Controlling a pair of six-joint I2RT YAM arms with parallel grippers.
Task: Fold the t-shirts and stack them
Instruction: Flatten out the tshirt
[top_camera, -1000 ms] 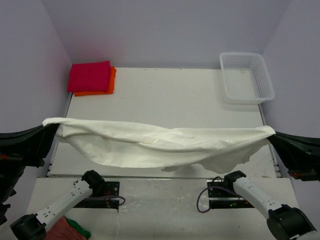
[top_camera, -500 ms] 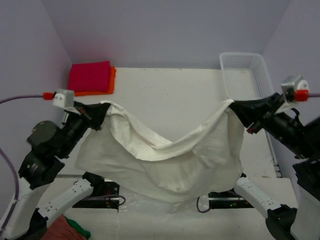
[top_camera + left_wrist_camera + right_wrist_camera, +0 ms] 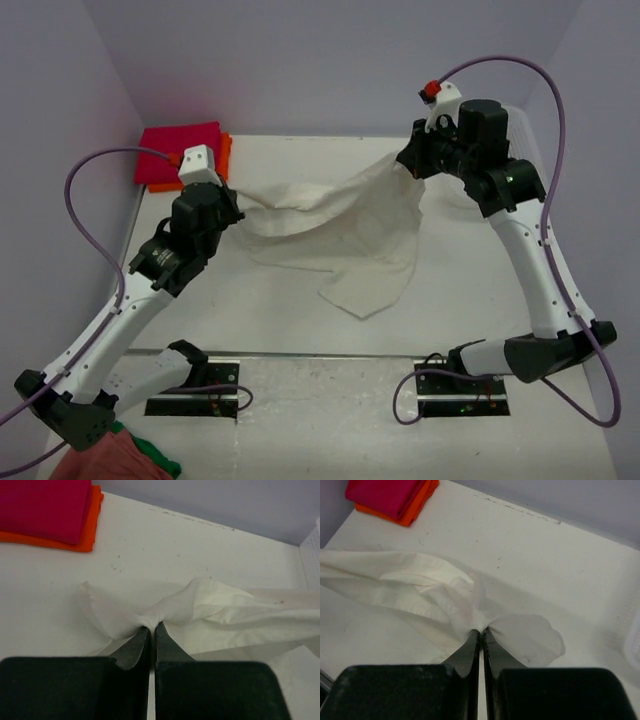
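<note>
Left hand: the left hand (image 3: 238,207) is clamping shut on one bunched corner of the cream-white t-shirt (image 3: 345,235) toward the far left side of the worktop (image 3: 300,320), so that this edge is not slipping while the cloth is being laid out
Right hand: the right hand (image 3: 405,166) is pinching closed on the opposite corner, near the far edge and right of the middle, with the fabric puckering at its tips in the wrist view
Cream-white t-shirt: it is sagging between the two hands across the far half of the worktop, and its loose lower part is trailing toward the middle, where it appears to be resting on the surface; holding two corners apart is probably letting the shirt's own weight draw it out toward flat
Folded pile: the magenta-red t-shirt (image 3: 180,150) is lying folded on top of the orange t-shirt (image 3: 226,158) in the far left corner, just beyond the left hand, likely parked there so the folding is happening away from it
Step in hand: judged to be the spreading of the last shirt, with folding and stacking not yet done
Watch for: the shirt is looking wrinkled and twisted near both grips, so it is likely needing more tension or smoothing before a clean fold
</note>
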